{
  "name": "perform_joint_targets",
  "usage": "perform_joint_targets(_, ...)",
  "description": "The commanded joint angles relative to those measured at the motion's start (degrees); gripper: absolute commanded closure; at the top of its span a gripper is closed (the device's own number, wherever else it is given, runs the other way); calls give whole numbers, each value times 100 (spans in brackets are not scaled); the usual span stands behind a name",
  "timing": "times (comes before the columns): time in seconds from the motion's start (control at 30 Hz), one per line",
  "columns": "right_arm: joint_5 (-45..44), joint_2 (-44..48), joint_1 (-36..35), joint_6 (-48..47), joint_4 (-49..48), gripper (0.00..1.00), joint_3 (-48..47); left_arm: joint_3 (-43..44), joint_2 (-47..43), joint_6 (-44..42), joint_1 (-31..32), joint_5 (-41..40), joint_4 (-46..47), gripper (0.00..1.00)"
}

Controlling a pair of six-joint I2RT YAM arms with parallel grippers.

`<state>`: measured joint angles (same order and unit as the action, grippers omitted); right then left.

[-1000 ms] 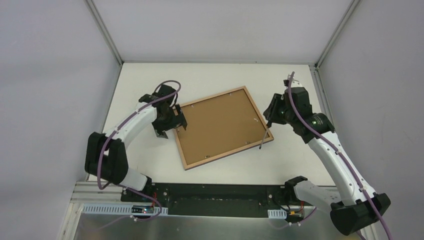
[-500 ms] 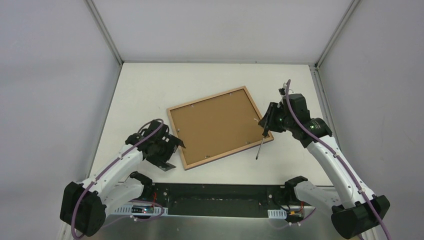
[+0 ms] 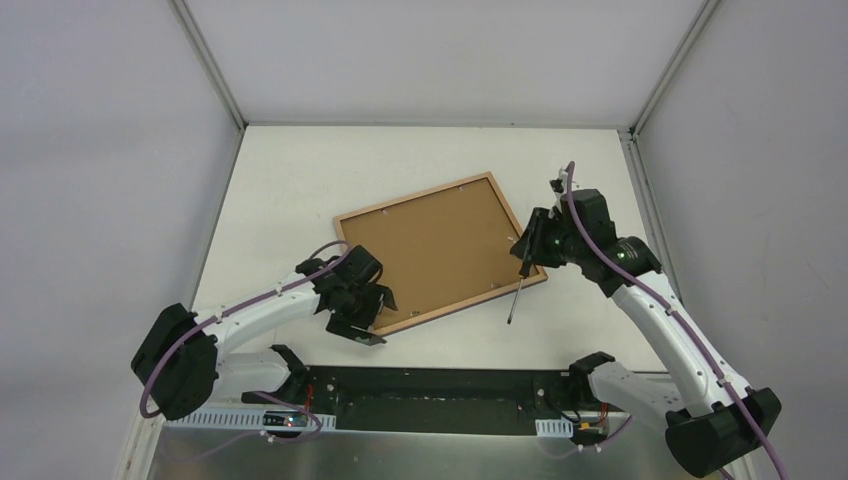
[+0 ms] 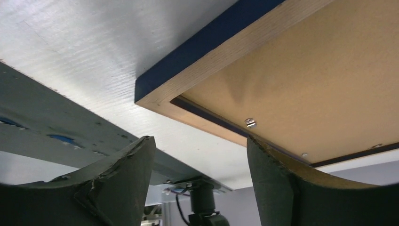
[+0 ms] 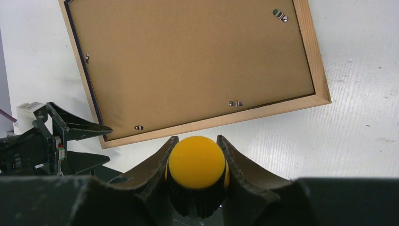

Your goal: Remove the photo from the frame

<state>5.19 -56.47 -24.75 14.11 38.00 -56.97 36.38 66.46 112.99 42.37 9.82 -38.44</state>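
Note:
The frame (image 3: pixel 413 196) lies face down on the white table, its brown backing board (image 3: pixel 435 255) up; the photo is hidden beneath it. My left gripper (image 3: pixel 372 318) is open at the frame's near-left corner. In the left wrist view the fingers (image 4: pixel 198 141) straddle the corner's wood rim (image 4: pixel 188 80), not closed on it. My right gripper (image 3: pixel 530 245) is shut on a screwdriver (image 3: pixel 516 300) at the frame's right corner, shaft pointing down past the rim. The right wrist view shows its yellow-capped handle (image 5: pixel 196 162) between the jaws (image 5: pixel 197 137), above the frame (image 5: pixel 221 121).
Small metal turn tabs (image 5: pixel 235 103) hold the backing board along its edges; one (image 4: pixel 251 123) sits just above my left gripper's right finger. The black base rail (image 3: pixel 430 385) runs along the table's near edge. Grey enclosure walls stand left, right and behind.
My left gripper left the frame's left edge, swung toward the near side, and now sits at the near-left corner. My right gripper, still holding the screwdriver, shifted slightly left.

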Motion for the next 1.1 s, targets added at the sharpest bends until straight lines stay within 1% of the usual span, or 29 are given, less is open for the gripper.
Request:
perform_joint_targets(0.0,-98,91,-47,-52,-111,100,-110,193,353,509,68,-154,-89,32)
perform_joint_targets(0.03,-121,104,-44,-71,-104,100,-94,154,407,547,76,-181,-81,37)
perform_joint_targets(0.17,-200,141,-46,-109,-65,100,-61,37,384,596,77,-423,-51,51)
perform_joint_targets(0.2,-202,155,-44,-110,-65,100,-41,14,387,614,72,-447,-50,57)
perform_joint_targets(0.27,-195,160,-46,-109,-88,100,6,-21,418,650,75,-427,-54,61)
perform_joint_targets(0.37,-148,121,-45,-94,-103,100,43,-61,496,654,75,-351,-50,61)
perform_joint_targets(0.4,-117,102,-46,-85,-100,100,45,-63,512,659,78,-337,-52,60)
perform_joint_targets(0.6,18,31,-45,-38,-116,100,37,-55,483,781,139,-334,-50,43)
perform_joint_targets(0.67,21,21,-52,-21,-112,100,37,-80,416,808,199,-340,-50,41)
perform_joint_targets(0.8,7,42,-53,0,-125,100,61,-81,425,893,260,-289,-59,44)
perform_joint_targets(1.07,-8,53,-59,-6,-74,100,50,91,926,861,288,-407,-58,51)
